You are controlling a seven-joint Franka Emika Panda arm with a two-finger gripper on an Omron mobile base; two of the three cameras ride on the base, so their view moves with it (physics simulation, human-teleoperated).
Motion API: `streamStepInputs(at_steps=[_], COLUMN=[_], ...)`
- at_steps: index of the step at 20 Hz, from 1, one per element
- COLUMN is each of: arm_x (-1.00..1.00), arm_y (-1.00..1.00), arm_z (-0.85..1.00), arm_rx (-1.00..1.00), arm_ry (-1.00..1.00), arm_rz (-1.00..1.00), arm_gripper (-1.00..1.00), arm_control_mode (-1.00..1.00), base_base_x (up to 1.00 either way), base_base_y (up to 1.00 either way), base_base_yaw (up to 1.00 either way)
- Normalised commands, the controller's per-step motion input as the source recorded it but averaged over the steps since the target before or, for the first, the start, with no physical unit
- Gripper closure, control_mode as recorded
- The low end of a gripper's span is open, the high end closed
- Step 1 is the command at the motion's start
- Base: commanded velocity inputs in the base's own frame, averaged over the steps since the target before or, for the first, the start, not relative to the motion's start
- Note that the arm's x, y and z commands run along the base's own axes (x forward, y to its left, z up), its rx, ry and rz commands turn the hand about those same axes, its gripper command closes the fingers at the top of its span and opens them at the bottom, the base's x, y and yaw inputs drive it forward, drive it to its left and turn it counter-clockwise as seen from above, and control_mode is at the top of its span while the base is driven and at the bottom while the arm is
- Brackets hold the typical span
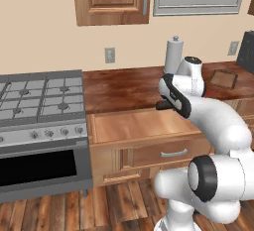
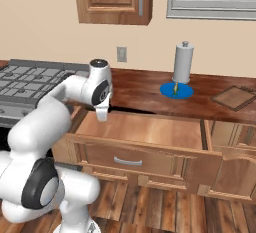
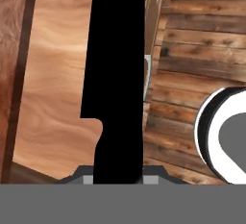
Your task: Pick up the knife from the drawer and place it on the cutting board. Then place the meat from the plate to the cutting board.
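One knife (image 3: pixel 117 74) stood clamped between the closed jaws of the gripper (image 3: pixel 117 180), its black blade held above the one open drawer (image 2: pixel 145 129). One blue plate (image 2: pixel 177 91) carried one piece of meat (image 2: pixel 175 91) beside one paper-towel roll (image 2: pixel 183 62); one cutting board (image 2: pixel 234 97) lay farther right on the counter (image 2: pixel 140 89).

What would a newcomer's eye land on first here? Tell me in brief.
The black knife, filling the middle of the hand view, runs up from the gripper over the pale floor of the open drawer. Next comes the bright blue plate on the dark counter, beside the paper-towel roll, with the small meat on it.
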Motion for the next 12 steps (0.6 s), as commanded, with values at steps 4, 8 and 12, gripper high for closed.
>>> streamStepInputs(at_steps=[4,8,12], arm_x=[-0.52,-0.66,-0.61], arm_y=[-0.02,-0.25,-0.14], arm_z=[0.4,0.27,0.34], arm_rx=[0.04,0.02,0.0], arm_ry=[0.01,0.0,-0.03], arm_rz=[-0.07,-0.1,-0.08], arm_gripper=[1.0,1.0,1.0], arm_control_mode=[-1.0,-1.0,-1.0], base_base_x=[0.0,0.0,0.0], base_base_y=[0.0,0.0,0.0], base_base_yaw=[0.0,0.0,0.0])
